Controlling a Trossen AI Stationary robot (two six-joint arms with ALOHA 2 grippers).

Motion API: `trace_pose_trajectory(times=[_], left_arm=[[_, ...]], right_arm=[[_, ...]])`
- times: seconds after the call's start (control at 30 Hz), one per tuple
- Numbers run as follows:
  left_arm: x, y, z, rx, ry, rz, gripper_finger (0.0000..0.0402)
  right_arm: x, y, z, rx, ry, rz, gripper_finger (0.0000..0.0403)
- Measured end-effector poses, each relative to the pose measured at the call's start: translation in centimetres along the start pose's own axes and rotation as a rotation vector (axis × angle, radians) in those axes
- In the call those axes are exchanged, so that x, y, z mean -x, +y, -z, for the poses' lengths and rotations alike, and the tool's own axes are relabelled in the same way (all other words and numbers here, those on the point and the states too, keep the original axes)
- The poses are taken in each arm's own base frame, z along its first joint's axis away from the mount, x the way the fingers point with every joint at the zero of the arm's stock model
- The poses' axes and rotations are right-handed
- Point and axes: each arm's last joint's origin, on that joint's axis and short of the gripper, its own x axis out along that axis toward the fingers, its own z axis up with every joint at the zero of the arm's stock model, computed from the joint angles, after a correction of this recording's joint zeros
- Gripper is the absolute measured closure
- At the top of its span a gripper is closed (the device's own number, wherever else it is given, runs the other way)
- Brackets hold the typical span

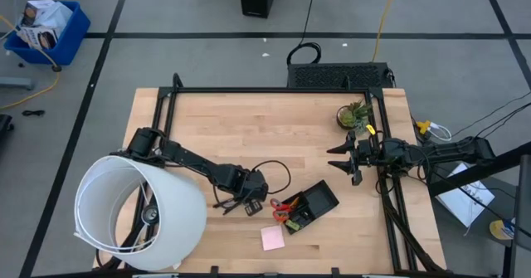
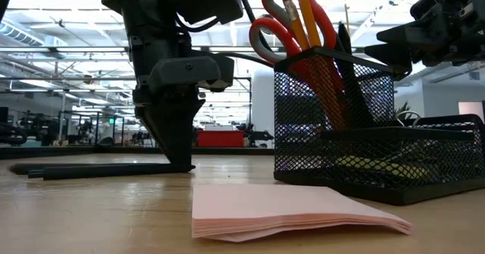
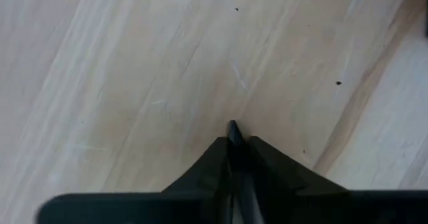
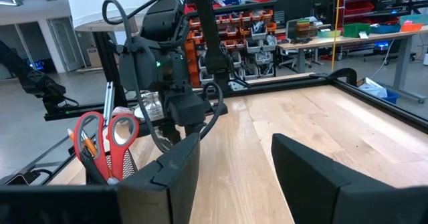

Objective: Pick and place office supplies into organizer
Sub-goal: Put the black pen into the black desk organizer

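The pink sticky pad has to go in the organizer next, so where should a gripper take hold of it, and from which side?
Probably best to come straight down from above and pinch the pink sticky pad across two opposite edges. It lies flat on the table, so only its thin sides offer a hold. The edges facing away from the mesh organizer look free.
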Motion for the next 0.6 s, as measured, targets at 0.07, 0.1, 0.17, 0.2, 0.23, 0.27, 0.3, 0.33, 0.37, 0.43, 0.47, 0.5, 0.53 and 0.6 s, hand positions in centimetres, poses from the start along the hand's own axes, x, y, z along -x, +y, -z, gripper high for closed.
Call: trace_pose_trajectory(times=[0.07,0.1,0.17,0.2,0.23,0.27,0.3,0.33,0.37,0.43,0.47,0.5,0.53,0.6], left_arm=[[0.0,0.0,0.0,0.008,-0.002,-0.001,0.0363],[0.0,0.0,0.0,0.011,-0.003,-0.004,0.0374],[0.0,0.0,0.0,0.013,-0.009,-0.009,0.0379],[0.0,0.0,0.0,0.013,-0.009,-0.008,0.0379],[0.0,0.0,0.0,0.012,-0.009,-0.008,0.0379],[0.0,0.0,0.0,0.011,-0.010,-0.008,0.0377],[0.0,0.0,0.0,0.008,-0.010,-0.008,0.0371],[0.1,0.0,0.0,0.006,-0.013,-0.005,0.0365],[0.3,0.0,-0.1,0.006,-0.020,-0.001,0.0359],[1.0,0.0,-0.2,0.014,-0.048,0.004,0.0353],[1.3,0.0,-0.3,0.017,-0.064,0.001,0.0352],[1.5,0.0,-0.3,0.018,-0.083,-0.003,0.0353],[1.8,0.1,-0.4,0.012,-0.116,-0.017,0.0356],[2.8,0.3,-1.0,-0.002,-0.190,-0.035,0.0365]], right_arm=[[0.0,0.0,0.0,0.000,0.000,0.000,0.0220],[0.0,0.0,0.0,0.000,0.000,0.000,0.0220],[0.0,0.0,0.0,0.000,0.000,0.000,0.0220],[0.0,0.0,0.0,0.000,0.000,0.000,0.0220],[0.0,0.0,0.0,0.000,0.000,0.000,0.0220],[0.0,0.0,0.0,0.000,0.000,0.000,0.0220],[0.0,0.0,0.0,0.000,0.000,0.000,0.0220],[0.0,0.0,0.0,0.000,0.000,0.000,0.0220],[0.0,0.0,0.0,0.000,0.000,0.000,0.0220],[0.0,0.0,0.0,0.000,0.000,0.000,0.0220],[0.0,0.0,0.0,0.000,0.000,0.000,0.0220],[0.0,0.0,0.0,0.000,0.000,0.000,0.0220],[0.0,0.0,0.0,0.000,0.000,0.001,0.0220],[0.0,0.0,0.0,0.000,0.000,0.000,0.0220]])
